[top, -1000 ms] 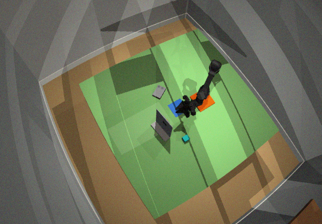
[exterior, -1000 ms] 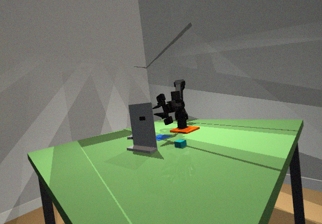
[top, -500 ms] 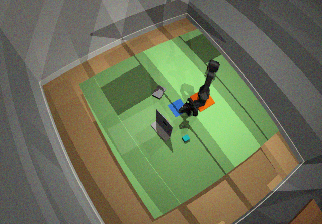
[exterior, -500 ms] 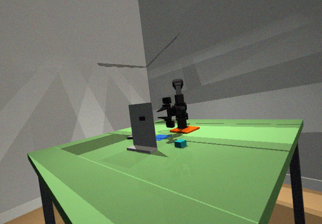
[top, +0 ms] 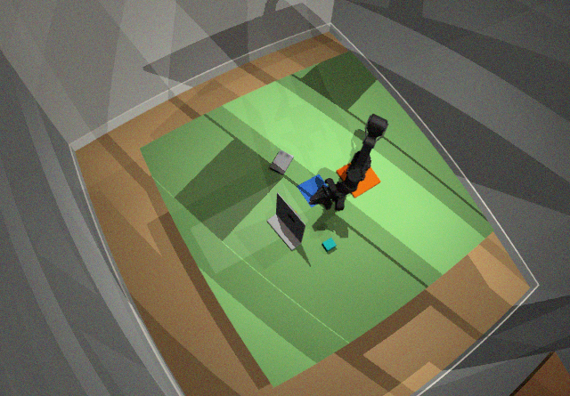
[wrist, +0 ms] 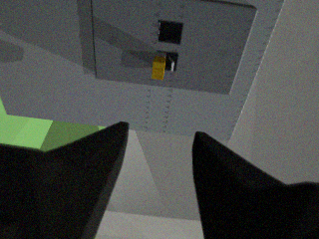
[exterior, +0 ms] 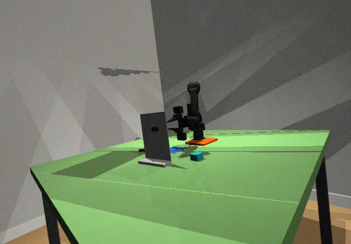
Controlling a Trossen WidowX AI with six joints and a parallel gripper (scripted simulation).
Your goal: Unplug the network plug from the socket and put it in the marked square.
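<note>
Upright panel (top: 289, 222) (exterior: 156, 145) (wrist: 209, 60): yellow plug (wrist: 159, 68) at its face; gripper (top: 313, 200) (exterior: 168, 125) (wrist: 160, 135) apart from it, jaws partly open, unladen; teal block (top: 329, 245) (exterior: 196, 156) near it.

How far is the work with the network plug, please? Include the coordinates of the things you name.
Done: nothing of the unplugging yet; only the approach looks made, the black pincer (top: 311, 202) (exterior: 168, 125) (wrist: 160, 135) facing the grey upright panel (top: 290, 222) (exterior: 156, 145) (wrist: 199, 75).
In hand: nothing; its fingers stand apart, short of the small yellow plug (wrist: 159, 69) at the panel.
Left: pressing the tab, pulling out, placing in the marked square, probably the flat blue one (top: 311, 188) (exterior: 176, 149), then letting go and withdrawing.
</note>
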